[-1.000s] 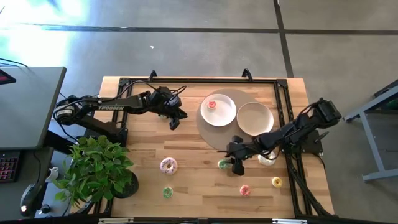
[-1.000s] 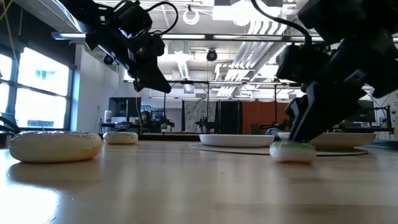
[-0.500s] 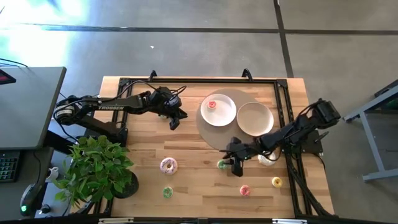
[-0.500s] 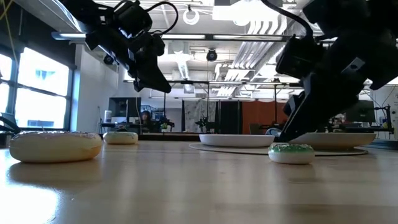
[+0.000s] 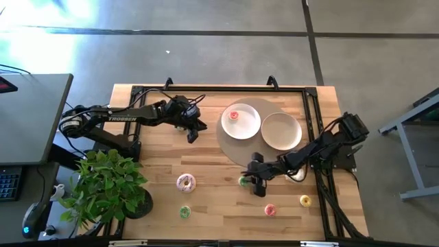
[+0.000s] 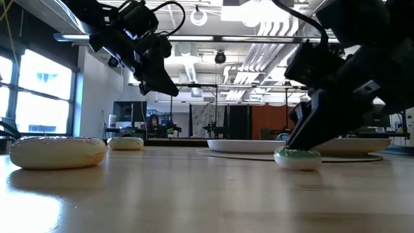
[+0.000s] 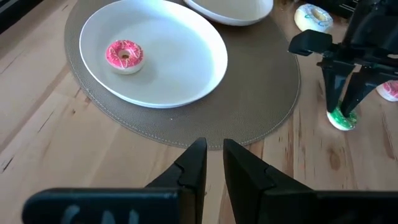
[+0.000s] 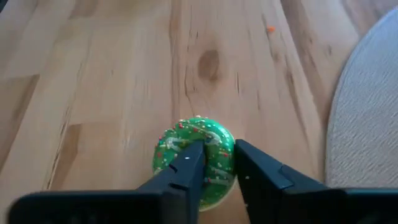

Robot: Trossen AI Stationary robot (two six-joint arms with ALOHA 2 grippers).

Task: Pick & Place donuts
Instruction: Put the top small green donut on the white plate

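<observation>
Currently positioned low over the table's near-right area: right gripper (image 5: 252,182), fingers (image 8: 186,168) nearly together and resting on the top of the green donut (image 8: 195,159), which lies flat on the wood just outside the round mat (image 7: 273,93); whether actually gripped cannot be told. Left gripper (image 5: 194,132) raised near the far-left part of the table, fingers (image 7: 193,163) narrowly parted, holding nothing. Red donut (image 7: 125,55) on the left white plate (image 7: 186,68). Second white plate (image 5: 280,130) beside it. Other donuts spread along the near edge: large pink (image 5: 186,182), small green (image 5: 184,212), red-pink (image 5: 270,210), yellow (image 5: 305,200).
</observation>
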